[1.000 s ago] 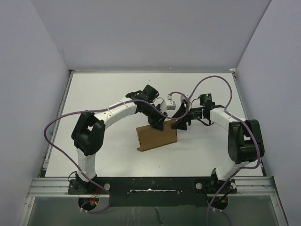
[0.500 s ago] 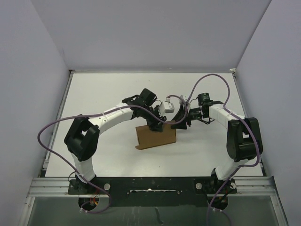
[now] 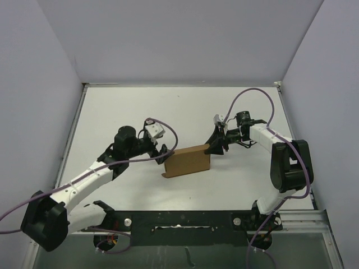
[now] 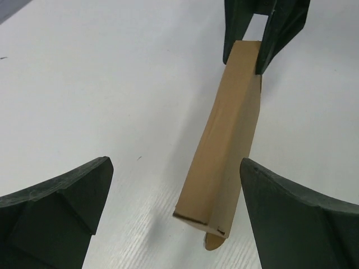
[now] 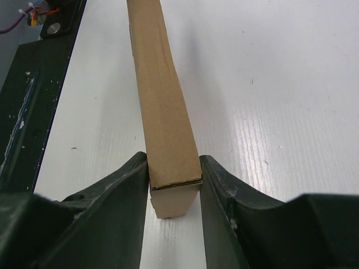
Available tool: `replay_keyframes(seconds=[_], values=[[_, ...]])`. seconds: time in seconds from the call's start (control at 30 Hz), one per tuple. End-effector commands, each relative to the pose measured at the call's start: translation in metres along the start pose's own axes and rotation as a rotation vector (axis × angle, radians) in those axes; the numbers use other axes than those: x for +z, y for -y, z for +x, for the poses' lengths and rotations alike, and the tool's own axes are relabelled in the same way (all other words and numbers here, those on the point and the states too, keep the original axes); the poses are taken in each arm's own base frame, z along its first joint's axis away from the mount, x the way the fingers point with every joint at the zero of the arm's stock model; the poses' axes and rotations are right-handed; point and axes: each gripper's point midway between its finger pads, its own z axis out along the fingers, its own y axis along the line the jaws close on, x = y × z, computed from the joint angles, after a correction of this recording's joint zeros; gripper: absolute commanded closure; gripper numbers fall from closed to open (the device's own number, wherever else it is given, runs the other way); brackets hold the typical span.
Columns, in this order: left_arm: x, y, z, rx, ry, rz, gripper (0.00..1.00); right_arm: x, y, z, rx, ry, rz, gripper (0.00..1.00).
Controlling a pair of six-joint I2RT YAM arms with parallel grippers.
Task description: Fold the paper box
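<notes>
Paper box [image 3: 188, 161]: plain brown cardboard, folded thin, standing on one long edge about mid-table [image 3: 123, 112], a little toward the arm bases. Long faces upright or nearly so. At its left end a seam shows and a small rounded tab [image 4: 212, 242] pokes out at the bottom.

Right gripper [image 3: 215, 147]: at the box's right end, jaws clenched on the upper edge, one finger against each long face. The right wrist view shows the cardboard squarely between them.

Left gripper [image 3: 162, 154]: just beside the box's left end, apart from it, jaws spread wide and holding nothing.

Step in hand, as judged: steadying the box at the right end while the left arm takes a fresh approach to the loose left end.

Handling notes:
- Right grip firm but not crushing. The thin walls will likely buckle if squeezed harder.
- Left fingers to straddle the left end evenly, in line with the box's long axis, before closing.
- Tab to be pressed in toward the box, not dragged sideways, or the box may pivot about the right grip.
</notes>
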Motion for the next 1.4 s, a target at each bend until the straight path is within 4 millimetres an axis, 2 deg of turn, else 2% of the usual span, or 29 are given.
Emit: replay_keyframes(seconds=[0.0,0.03,0.17,0.33,0.43,0.63,0.73,0.77,1.07,1.13,1.33,1.37], values=[[-0.021,0.002,-0.022,-0.056,0.265,-0.009,0.02,-0.008,0.005,0.000,-0.048,-0.029,0.024,0.81],[-0.022,0.004,-0.007,-0.067,0.258,-0.018,0.02,-0.008,0.006,0.000,-0.047,-0.030,0.026,0.81],[-0.028,0.000,0.018,-0.104,0.249,-0.049,0.02,-0.009,0.005,0.000,-0.049,-0.030,0.026,0.81],[-0.028,0.001,0.041,-0.124,0.238,-0.055,0.03,-0.009,0.005,-0.001,-0.050,-0.033,0.028,0.81],[-0.023,0.006,0.047,-0.121,0.239,-0.022,0.08,-0.009,0.004,-0.001,-0.055,-0.032,0.028,0.81],[-0.013,0.015,0.050,-0.135,0.221,0.073,0.22,-0.010,0.003,-0.001,-0.059,-0.035,0.024,0.81],[-0.012,0.016,0.053,-0.148,0.216,0.087,0.39,-0.010,0.003,-0.001,-0.061,-0.036,0.023,0.81],[-0.012,0.016,0.054,-0.153,0.216,0.084,0.41,-0.010,0.003,-0.001,-0.059,-0.036,0.023,0.81],[-0.004,0.019,0.059,-0.193,0.205,0.130,0.41,-0.009,0.002,0.000,-0.059,-0.036,0.016,0.81],[-0.004,0.019,0.059,-0.199,0.208,0.141,0.44,-0.010,0.002,0.000,-0.060,-0.038,0.016,0.81],[-0.004,0.022,0.049,-0.192,0.222,0.170,0.74,-0.011,0.000,0.001,-0.069,-0.053,0.004,0.78],[-0.004,0.022,0.047,-0.192,0.220,0.175,0.76,-0.011,-0.001,0.000,-0.070,-0.057,-0.001,0.77]])
